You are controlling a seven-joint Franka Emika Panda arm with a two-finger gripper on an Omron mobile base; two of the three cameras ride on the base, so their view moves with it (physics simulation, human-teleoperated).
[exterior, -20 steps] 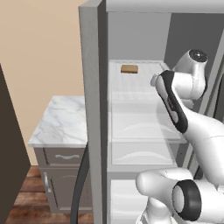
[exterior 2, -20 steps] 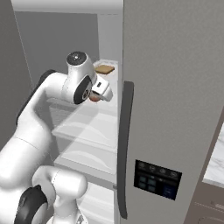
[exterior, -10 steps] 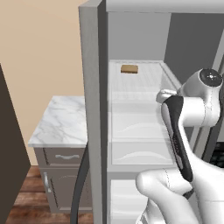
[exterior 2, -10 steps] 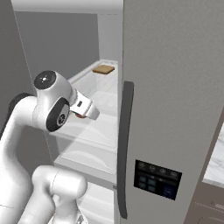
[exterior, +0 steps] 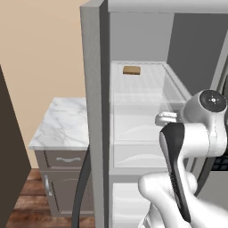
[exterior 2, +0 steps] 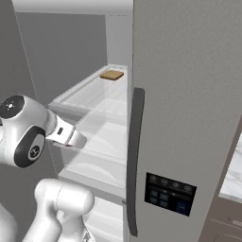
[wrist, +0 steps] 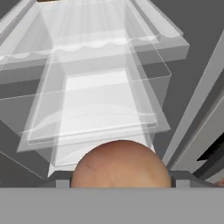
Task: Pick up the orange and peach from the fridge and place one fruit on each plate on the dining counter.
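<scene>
A dull reddish-tan peach [wrist: 120, 164] sits between my gripper's [wrist: 119, 183] fingertips at the bottom of the hand view, and the gripper is shut on it. The hand [exterior 2: 72, 136] hangs in front of the open fridge [exterior: 95, 111], at the height of the middle shelves [wrist: 94, 94], and looks down over the pale translucent shelves and drawers. In the left base view the hand [exterior: 165, 118] pokes out from behind the arm's big joint. The orange, the plates and the dining counter are out of view.
A small brown flat item [exterior: 131, 70] lies at the back of the top shelf. The fridge's grey door with its long dark handle [exterior 2: 134, 156] stands close on the right. A marble-topped drawer cabinet [exterior: 62, 122] stands left of the fridge.
The arm has drawn back and down from the top shelf level to the middle shelves, carrying the peach with it. The fridge and the brown item have not moved.
</scene>
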